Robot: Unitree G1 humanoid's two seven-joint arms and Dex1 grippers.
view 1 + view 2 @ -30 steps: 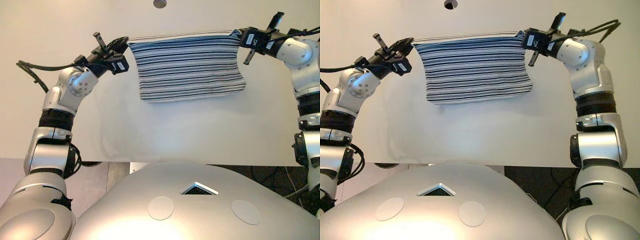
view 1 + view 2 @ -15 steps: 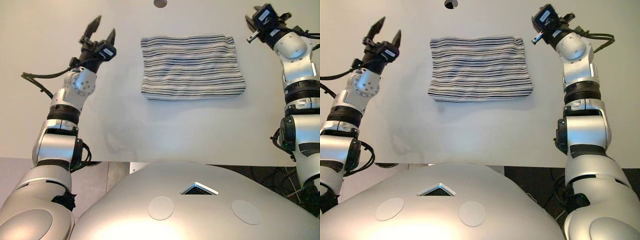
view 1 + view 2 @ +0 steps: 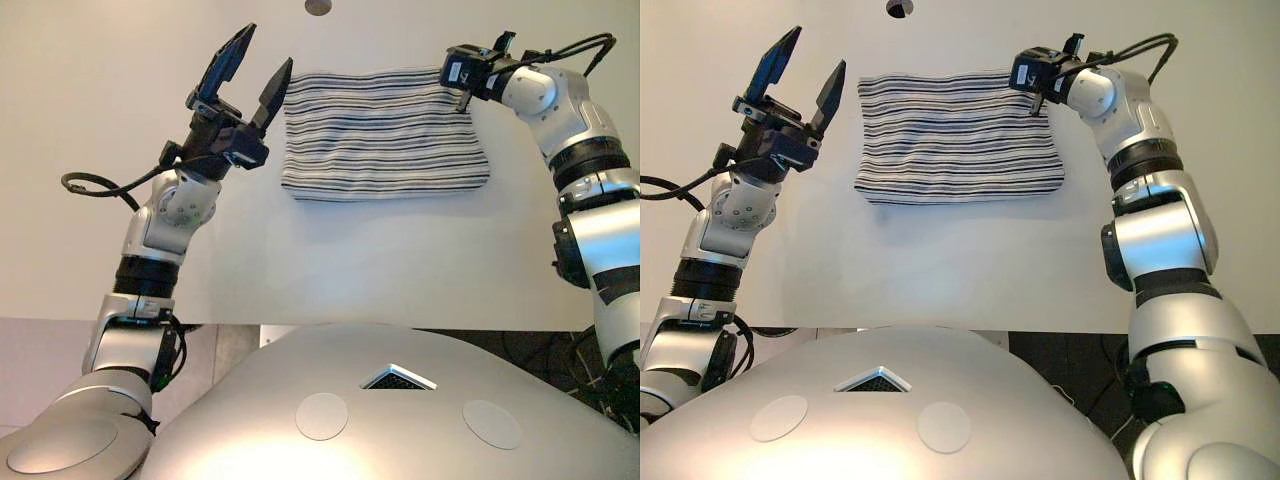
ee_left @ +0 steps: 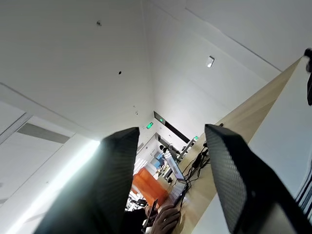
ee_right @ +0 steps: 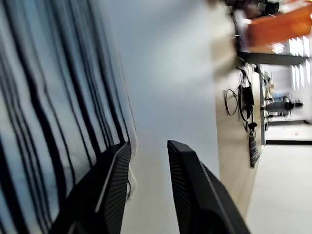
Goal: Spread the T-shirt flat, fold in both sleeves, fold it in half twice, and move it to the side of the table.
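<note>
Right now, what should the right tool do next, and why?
Probably close the right tool on the far right corner of the T-shirt: it lies folded on the table, this tool sits open at that corner, and the left tool is open, raised off the cloth.

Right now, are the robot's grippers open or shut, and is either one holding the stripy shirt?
Left gripper: open, holding nothing.
Right gripper: open, at the T-shirt corner, not gripping it.

White table [image 3: 400, 260], grey floor [image 3: 40, 355] beneath its near edge, pale ceiling [image 4: 73, 48] overhead.
</note>
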